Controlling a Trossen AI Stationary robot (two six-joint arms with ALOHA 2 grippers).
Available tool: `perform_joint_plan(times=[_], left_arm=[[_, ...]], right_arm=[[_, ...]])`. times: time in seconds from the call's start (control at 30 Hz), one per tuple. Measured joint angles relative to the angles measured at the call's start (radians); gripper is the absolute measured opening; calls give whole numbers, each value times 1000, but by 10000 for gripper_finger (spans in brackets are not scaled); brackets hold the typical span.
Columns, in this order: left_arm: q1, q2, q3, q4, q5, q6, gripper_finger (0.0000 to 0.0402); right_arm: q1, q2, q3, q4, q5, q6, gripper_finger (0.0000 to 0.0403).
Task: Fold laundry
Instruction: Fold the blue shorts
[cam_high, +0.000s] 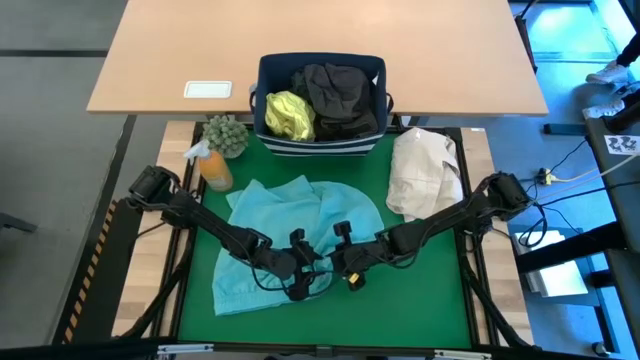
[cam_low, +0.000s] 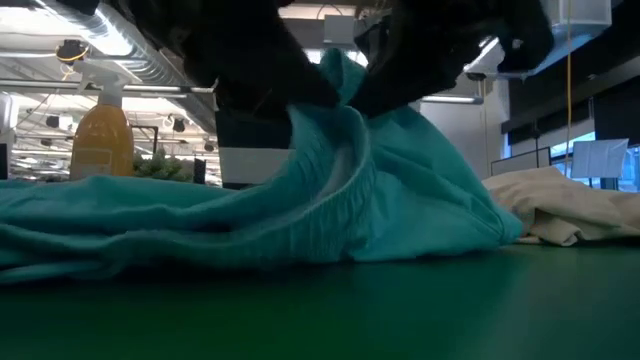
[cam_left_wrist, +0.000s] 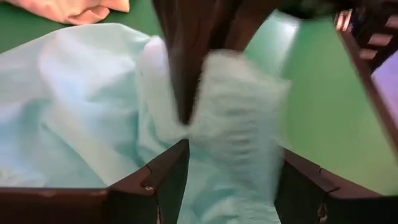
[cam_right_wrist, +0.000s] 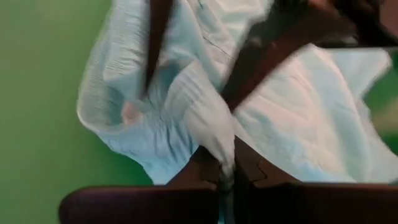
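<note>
The turquoise garment (cam_high: 290, 225) lies rumpled on the green mat (cam_high: 420, 290), its near edge lifted into a peak; the right gripper (cam_right_wrist: 225, 163) pinches that ribbed edge tight. The left gripper (cam_left_wrist: 231, 180) stands parted around a fold.

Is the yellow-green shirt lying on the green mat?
No, the yellow-green shirt sits inside the navy bin, beside dark garments.

My work surface is a green-topped table (cam_high: 420, 290) with pale wooden edges. Lying on it are a crumpled turquoise cloth garment (cam_high: 270, 225), a cream-beige cloth bundle (cam_high: 425, 172), an orange spray bottle (cam_high: 213, 168) and a small green plant (cam_high: 226, 133).
</note>
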Motion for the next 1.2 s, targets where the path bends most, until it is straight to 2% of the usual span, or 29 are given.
perform_joint_plan(times=[0.27,0.5,0.63,0.87,1.2], left_arm=[[-6,-3,36,-22,-50,65,196],[-6,-4,74,-21,-45,80,196],[-6,-5,77,-43,-41,48,196],[-14,-6,77,-183,-18,-32,196],[-12,-6,77,-158,-76,-34,196]], right_arm=[[-2,-2,0,-7,-34,28,7],[-6,-2,36,-24,-36,35,10],[-6,-2,55,-29,-35,32,9],[-7,-1,57,-41,-23,45,9],[-8,-1,57,-37,-29,47,6]])
